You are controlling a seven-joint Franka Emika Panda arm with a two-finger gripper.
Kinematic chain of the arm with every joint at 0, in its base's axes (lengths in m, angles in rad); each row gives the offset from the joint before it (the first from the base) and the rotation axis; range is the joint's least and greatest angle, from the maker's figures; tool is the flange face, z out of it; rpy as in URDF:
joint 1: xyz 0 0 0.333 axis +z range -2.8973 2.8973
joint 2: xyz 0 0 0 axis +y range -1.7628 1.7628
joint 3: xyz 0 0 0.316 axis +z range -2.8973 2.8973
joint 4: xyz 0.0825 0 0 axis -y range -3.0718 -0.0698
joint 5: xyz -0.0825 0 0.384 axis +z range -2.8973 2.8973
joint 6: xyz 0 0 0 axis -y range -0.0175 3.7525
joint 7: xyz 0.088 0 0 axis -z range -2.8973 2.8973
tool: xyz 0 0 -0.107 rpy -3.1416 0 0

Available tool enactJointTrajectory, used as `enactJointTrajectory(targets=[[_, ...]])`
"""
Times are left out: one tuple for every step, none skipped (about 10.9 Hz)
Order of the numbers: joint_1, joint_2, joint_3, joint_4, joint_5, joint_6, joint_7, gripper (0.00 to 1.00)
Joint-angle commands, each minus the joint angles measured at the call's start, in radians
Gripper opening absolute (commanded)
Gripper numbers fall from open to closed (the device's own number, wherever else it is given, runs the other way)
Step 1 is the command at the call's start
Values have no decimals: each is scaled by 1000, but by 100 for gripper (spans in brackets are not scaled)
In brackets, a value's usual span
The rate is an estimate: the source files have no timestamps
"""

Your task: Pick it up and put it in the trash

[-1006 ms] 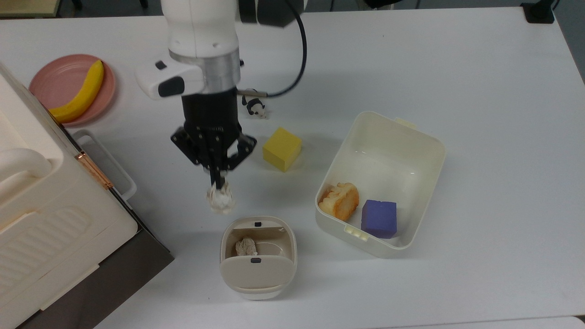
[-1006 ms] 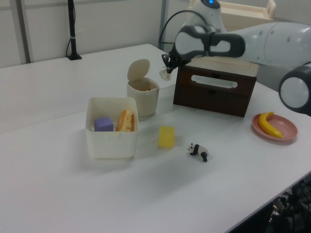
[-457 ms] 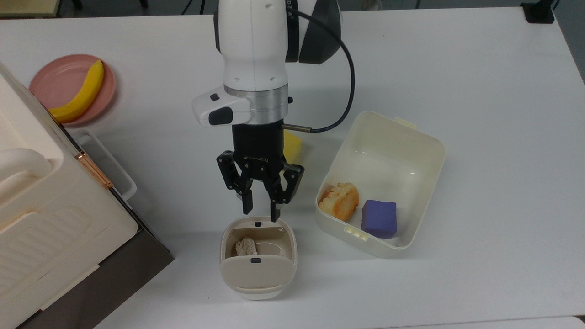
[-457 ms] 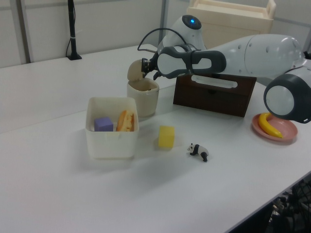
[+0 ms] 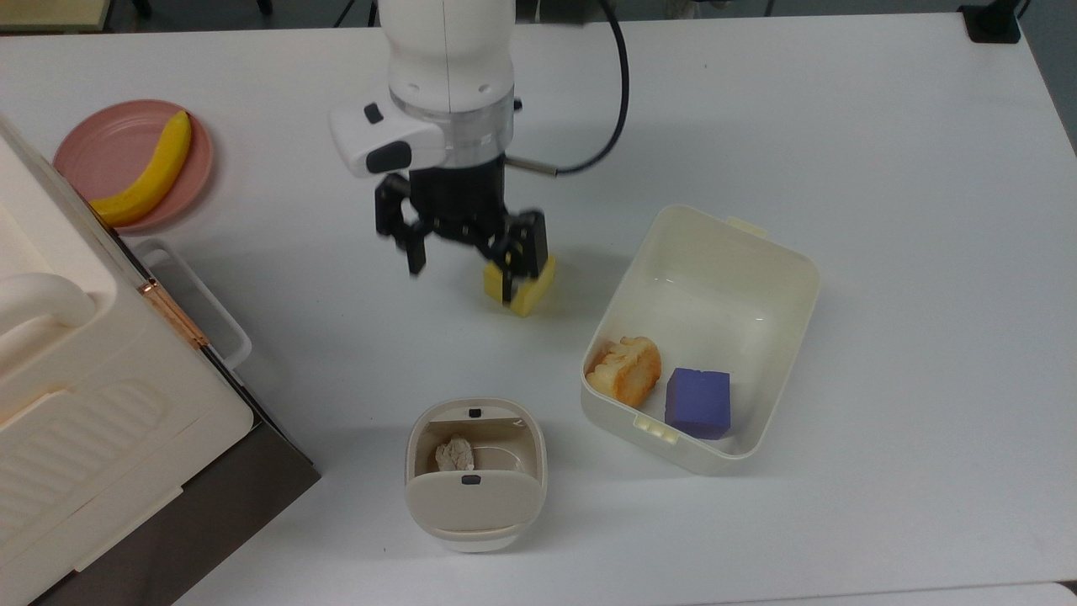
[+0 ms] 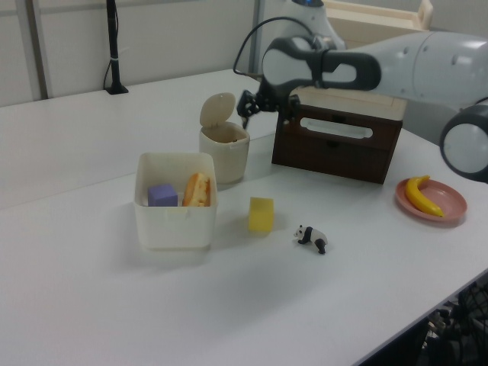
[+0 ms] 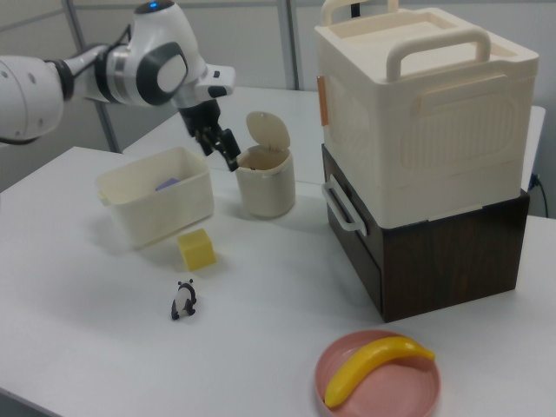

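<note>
The trash (image 5: 474,505) is a small cream bin near the top view's lower middle, with one lid flap raised. A crumpled off-white paper wad (image 5: 454,455) lies inside it. My gripper (image 5: 461,282) hangs open and empty well above the table, up and away from the bin, partly covering the yellow cube (image 5: 532,292). In the left view the gripper (image 6: 265,113) is to the right of the bin (image 6: 223,154) and about level with its raised flap. In the right view the gripper (image 7: 221,146) hangs just left of the bin (image 7: 267,184).
A large cream tub (image 5: 740,240) at the top view's right holds a bread piece (image 5: 624,370) and a purple cube (image 5: 698,402). A pink plate (image 5: 97,143) with a banana (image 5: 151,172) sits top left. A tall cream-and-brown box stack (image 5: 76,396) fills the left. A panda figurine (image 6: 313,239) stands near the cube.
One second ago the gripper was shut on a wad beside the bin. It then stood open and empty over the bin, and has since risen and drawn back toward the yellow cube.
</note>
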Motion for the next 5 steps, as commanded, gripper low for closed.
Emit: enactJointTrajectory(targets=[[21,-135,4,-51,-5,-359,-177,100],[24,-167,4,-54,-8,-416,-179,100],[25,-178,7,-57,-12,-444,-188,100],[47,-178,4,-59,-14,-447,-202,100],[52,-177,4,-59,-19,-461,-201,100]])
